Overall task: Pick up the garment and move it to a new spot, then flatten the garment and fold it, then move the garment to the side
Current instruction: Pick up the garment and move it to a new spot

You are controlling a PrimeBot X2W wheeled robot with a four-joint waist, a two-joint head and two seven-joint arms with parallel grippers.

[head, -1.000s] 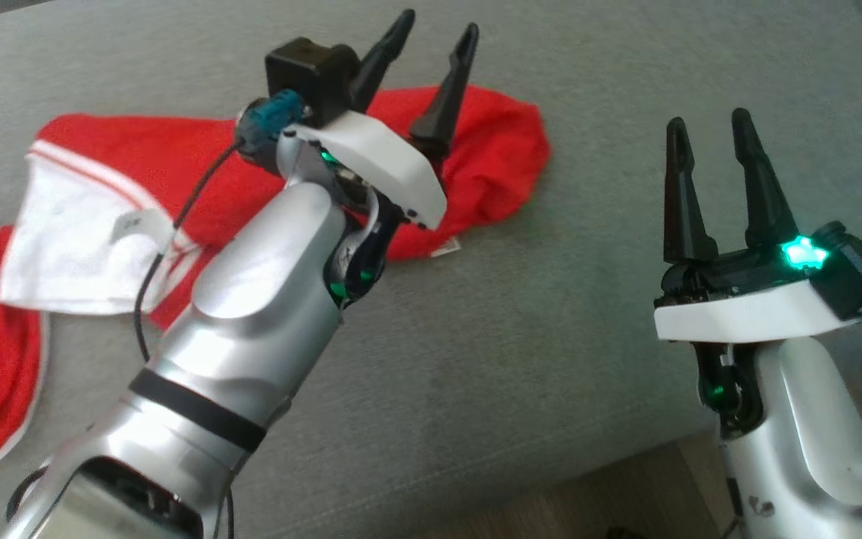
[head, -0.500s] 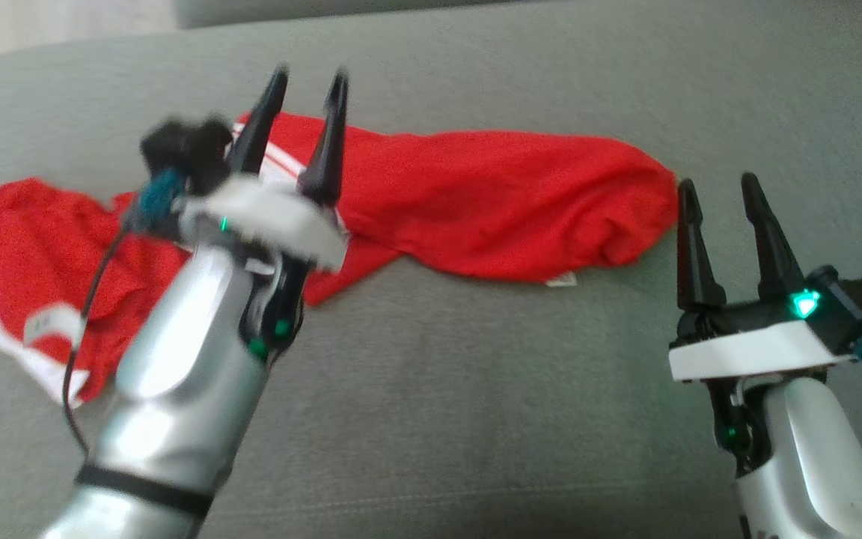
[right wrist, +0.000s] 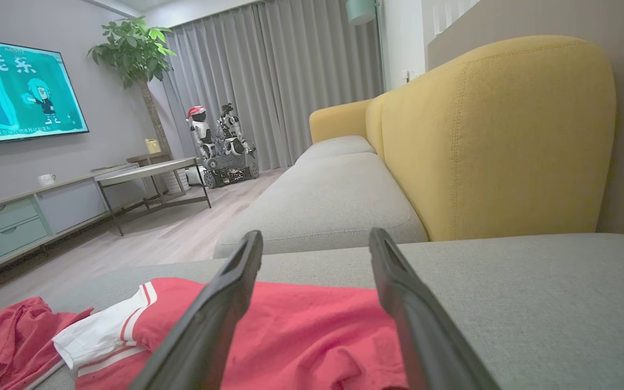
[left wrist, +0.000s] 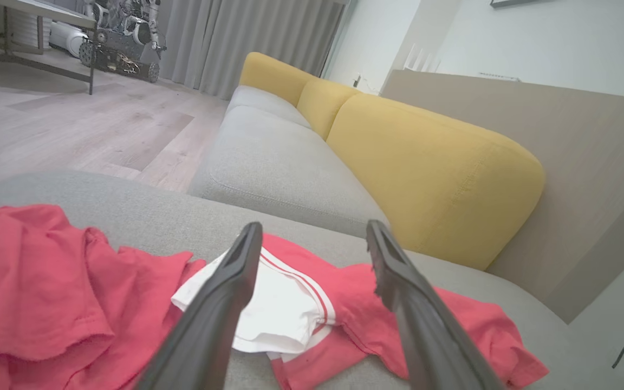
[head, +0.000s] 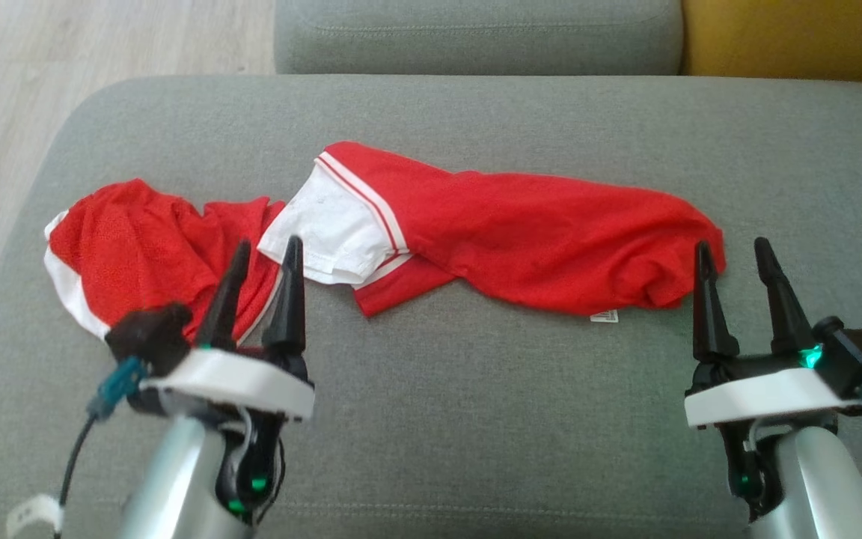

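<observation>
Grey cushion [head: 476,404] bears a red garment [head: 536,232], label [head: 604,316] unreadable; left pincer [head: 269,242] and right pincer [head: 730,243] gape empty.

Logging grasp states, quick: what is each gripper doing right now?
Left gripper: open, holding nothing.
Right gripper: open, holding nothing.

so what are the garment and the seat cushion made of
Garment: thin red knit, possibly sports mesh, matte; it lies in soft folds with a fine dotted grain. Seat cushion: grey woven upholstery, matte; flecked weave and a stitched seam show.
</observation>
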